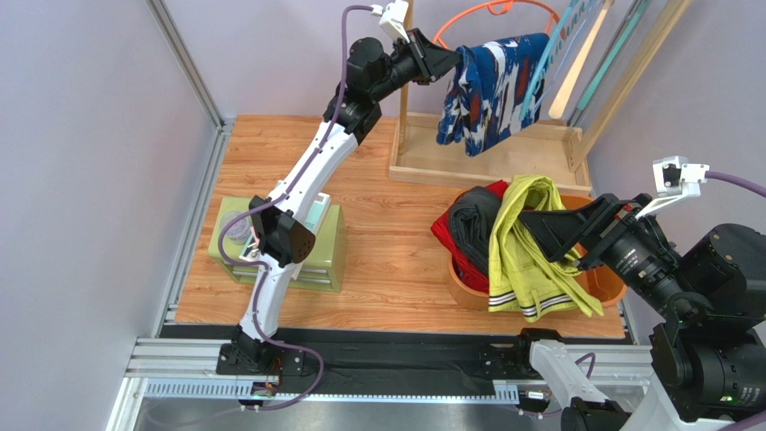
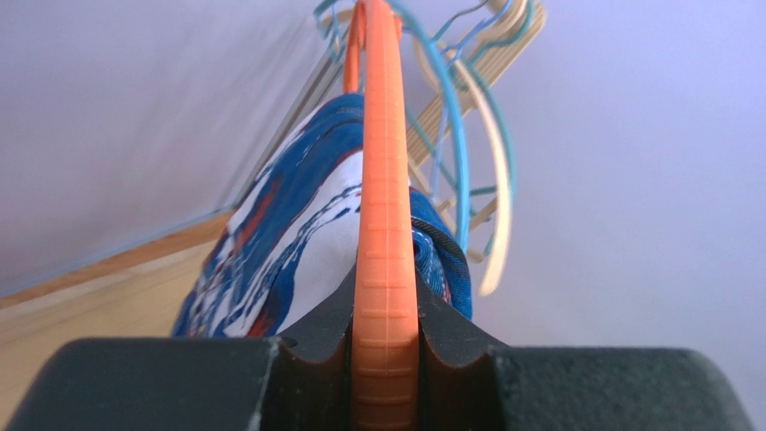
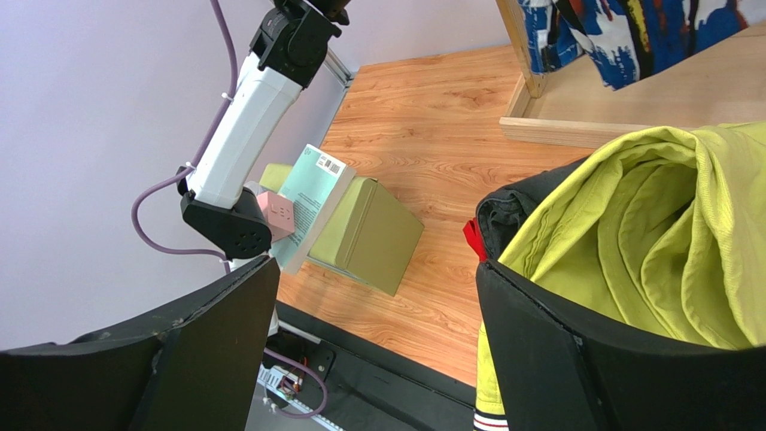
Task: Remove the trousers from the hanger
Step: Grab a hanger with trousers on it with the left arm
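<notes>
Navy blue trousers with a white pattern [image 1: 490,90] hang over an orange hanger [image 1: 490,9] on the rack at the back. My left gripper [image 1: 454,61] is shut on the hanger's orange bar [image 2: 385,224], with the cloth [image 2: 288,242] draped just beyond the fingers. Yellow-green trousers with striped cuffs [image 1: 526,256] lie over an orange-brown basket [image 1: 604,287], on top of black trousers [image 1: 472,224] and red trousers [image 1: 447,235]. My right gripper [image 1: 553,241] is open and empty just above the yellow-green cloth [image 3: 665,224]. I cannot make out lilac trousers.
The wooden rack base [image 1: 485,166] stands at the back, with blue and wooden hangers [image 1: 575,63] to the right of the orange one. A green box [image 1: 315,256] with a teal booklet [image 3: 310,202] sits at the left by the left arm.
</notes>
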You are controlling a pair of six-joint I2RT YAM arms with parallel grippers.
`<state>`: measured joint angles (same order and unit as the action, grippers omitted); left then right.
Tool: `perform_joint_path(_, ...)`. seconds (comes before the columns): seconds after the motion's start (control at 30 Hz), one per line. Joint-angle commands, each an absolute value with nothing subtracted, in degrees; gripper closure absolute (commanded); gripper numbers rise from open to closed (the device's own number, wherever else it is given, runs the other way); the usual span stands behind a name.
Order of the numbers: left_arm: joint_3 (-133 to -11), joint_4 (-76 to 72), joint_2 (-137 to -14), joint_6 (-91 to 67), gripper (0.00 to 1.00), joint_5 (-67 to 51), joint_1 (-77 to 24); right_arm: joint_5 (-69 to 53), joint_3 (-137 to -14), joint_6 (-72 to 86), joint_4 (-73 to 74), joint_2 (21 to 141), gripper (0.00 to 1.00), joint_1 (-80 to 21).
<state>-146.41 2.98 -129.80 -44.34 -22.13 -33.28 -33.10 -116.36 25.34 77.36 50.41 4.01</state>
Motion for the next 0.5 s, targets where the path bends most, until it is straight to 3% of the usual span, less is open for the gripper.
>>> perform_joint_path(0.0,-152.7,-16.8,-131.2,-56.2,1.00,-12.6,-32.8,-33.7,-115.5,24.3,93.5,50.1,0.13,4.0)
perform_joint_path(0.17,-154.7,-24.1,-133.9,-60.7,1.00,-6.4,-33.1,-33.6,-114.1,24.1,93.5,49.8,0.14,4.0)
perform_joint_path(0.47,-153.5,-24.3,-134.6,-68.6,1.00,4.6,-33.1,-33.4,-112.4,24.2,93.4,49.1,0.13,4.0)
